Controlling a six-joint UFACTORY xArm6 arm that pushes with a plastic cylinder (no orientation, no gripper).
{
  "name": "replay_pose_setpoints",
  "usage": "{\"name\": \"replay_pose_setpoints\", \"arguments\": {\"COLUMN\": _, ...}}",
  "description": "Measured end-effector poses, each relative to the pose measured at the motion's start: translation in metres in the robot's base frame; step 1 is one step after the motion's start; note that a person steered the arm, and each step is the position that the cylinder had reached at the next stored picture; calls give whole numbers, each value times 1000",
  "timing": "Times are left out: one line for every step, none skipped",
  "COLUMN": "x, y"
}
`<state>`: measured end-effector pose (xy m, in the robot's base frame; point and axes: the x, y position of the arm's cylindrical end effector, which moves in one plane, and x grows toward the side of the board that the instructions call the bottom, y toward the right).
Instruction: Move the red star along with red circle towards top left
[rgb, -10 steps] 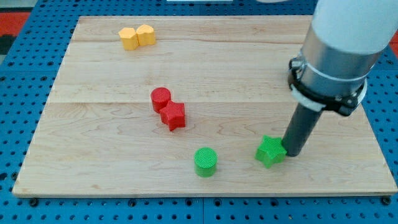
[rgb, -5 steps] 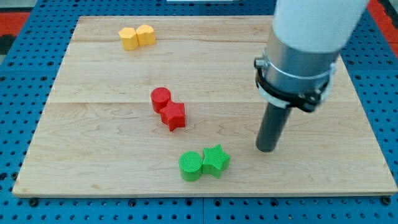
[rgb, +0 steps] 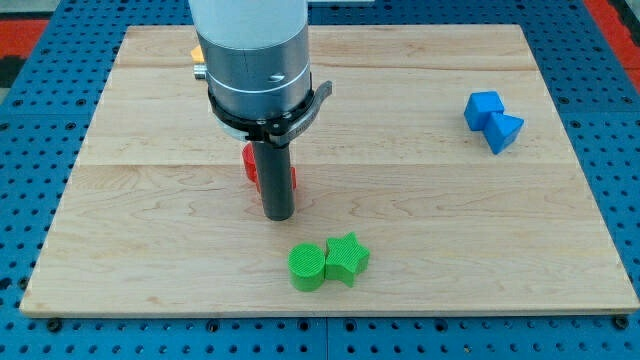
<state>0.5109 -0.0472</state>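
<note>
My tip (rgb: 278, 214) has swung from the right side to mid-board, landing just near of the red star (rgb: 291, 178), which my rod mostly hides. I have no jaws, only the bare rod. The red circle (rgb: 248, 163) peeks out at the rod's left, unmoved. Nearer, the green cylinder (rgb: 307, 267) and green star (rgb: 347, 257) stay touching. Two blue blocks (rgb: 493, 119) now show far right.

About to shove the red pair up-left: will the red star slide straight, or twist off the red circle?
Probably twist somewhat. The red star shows only a sliver behind my tip, so its points likely catch off-centre. It looks like small rigid plastic, so it should slide, not tip. The red circle sits at its upper left, mostly hidden; round, it may slip aside.
</note>
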Motion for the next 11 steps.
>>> {"name": "replay_pose_setpoints", "arguments": {"x": 0, "y": 0}}
{"name": "replay_pose_setpoints", "arguments": {"x": 0, "y": 0}}
{"name": "replay_pose_setpoints", "arguments": {"x": 0, "y": -3}}
{"name": "replay_pose_setpoints", "arguments": {"x": -3, "y": -5}}
{"name": "replay_pose_setpoints", "arguments": {"x": -15, "y": -5}}
{"name": "replay_pose_setpoints", "arguments": {"x": -32, "y": -5}}
{"name": "replay_pose_setpoints", "arguments": {"x": -45, "y": -5}}
{"name": "replay_pose_setpoints", "arguments": {"x": -47, "y": -4}}
{"name": "replay_pose_setpoints", "arguments": {"x": -47, "y": -4}}
{"name": "replay_pose_setpoints", "arguments": {"x": -50, "y": -6}}
{"name": "replay_pose_setpoints", "arguments": {"x": -58, "y": -17}}
